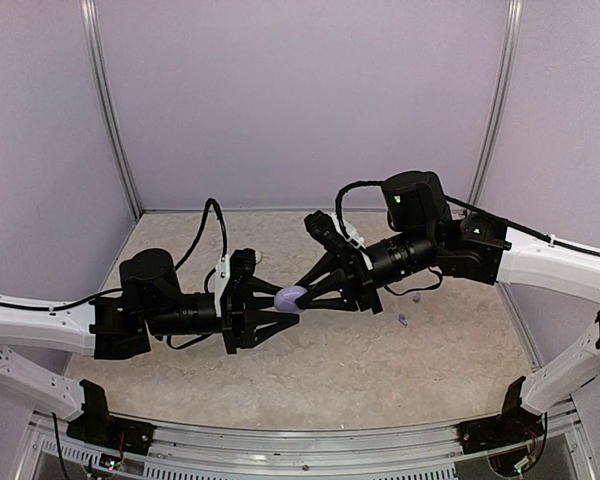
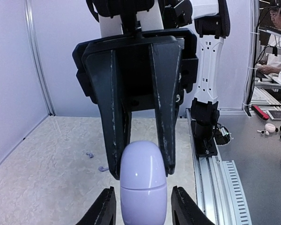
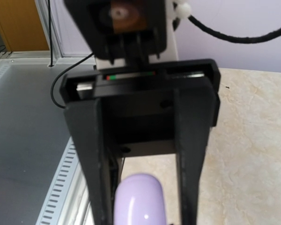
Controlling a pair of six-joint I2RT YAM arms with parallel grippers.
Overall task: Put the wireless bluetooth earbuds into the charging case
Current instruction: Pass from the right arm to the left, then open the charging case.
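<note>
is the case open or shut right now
Shut. In the left wrist view the case shows only a thin seam between its two halves, with no gap; the lid sits flush.

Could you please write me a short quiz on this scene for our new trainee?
1. True or false: the lilac charging case rests on the table.
2. Where does the loose earbud lie? A) on the table B) between a gripper's fingers C) on top of the case
3. Fill in: the case's lid is ____.
Key: 1 false, it is held in the air; 2 A; 3 closed.
</note>
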